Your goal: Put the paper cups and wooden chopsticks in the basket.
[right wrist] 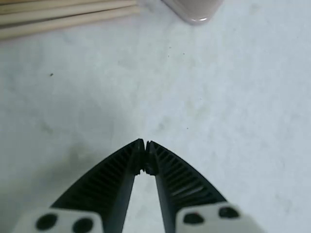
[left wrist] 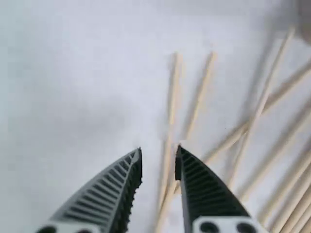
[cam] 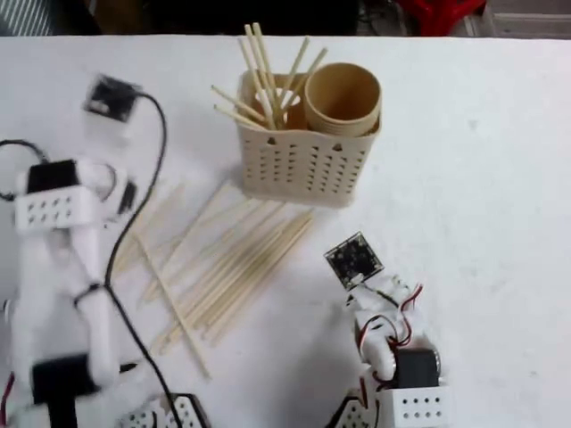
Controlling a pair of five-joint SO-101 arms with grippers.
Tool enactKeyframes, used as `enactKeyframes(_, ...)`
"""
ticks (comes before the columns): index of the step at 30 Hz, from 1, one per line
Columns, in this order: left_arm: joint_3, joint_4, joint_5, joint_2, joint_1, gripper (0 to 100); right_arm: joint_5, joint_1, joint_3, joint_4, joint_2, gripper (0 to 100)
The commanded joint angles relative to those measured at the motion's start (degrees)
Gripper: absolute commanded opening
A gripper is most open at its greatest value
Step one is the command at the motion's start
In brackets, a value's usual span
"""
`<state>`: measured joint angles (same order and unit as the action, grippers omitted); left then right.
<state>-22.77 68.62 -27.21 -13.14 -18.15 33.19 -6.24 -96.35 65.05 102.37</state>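
While the left gripper (left wrist: 159,149) hangs over the table (cam: 482,178), its jaws stand part-way open and grip nothing. One wooden chopstick (left wrist: 171,97) runs straight out from between the fingertips. Its long axis points away from the wrist, so the jaws straddle its thin width. Can't tell whether the tips touch the tabletop. A second stick (left wrist: 200,92) lies just beside the first, nearly parallel, and more fan out beyond it. Judgement: this is the grasp step, and closing here should catch the one stick. The risk is pinching the neighbour too, or the stick rolling out.

Right gripper (right wrist: 146,143): jaws pressed together, empty, above bare table. The ends of the loose chopsticks (right wrist: 63,14) and a corner of the basket (right wrist: 194,8) lie ahead of it.

From above, the loose chopsticks (cam: 227,263) lie in a slanted fan between the two arms, in front of the basket (cam: 303,165). The left arm (cam: 58,267) is at the fan's outer edge and is the one lined up on a stick. The right arm sits by the other edge, nearer the basket. The basket already holds a paper cup (cam: 343,94) and several upright chopsticks (cam: 263,76). Judged progress: partway, with many sticks left on the table.
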Motion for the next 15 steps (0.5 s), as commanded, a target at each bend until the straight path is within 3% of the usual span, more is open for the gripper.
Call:
enactKeyframes(1,4.7,-1.1,-1.8,16.4,-0.6,20,0.5,-0.2,-0.5,0.4,0.0,2.1)
enactKeyframes(6,15.7,-0.3,-5.6,30.5,-0.5,19,0.5,-0.2,-0.5,0.4,0.0,2.1)
enactKeyframes(15,28.4,1.6,-5.9,44.8,-0.6,18,0.5,-0.3,-0.5,0.4,0.0,2.1)
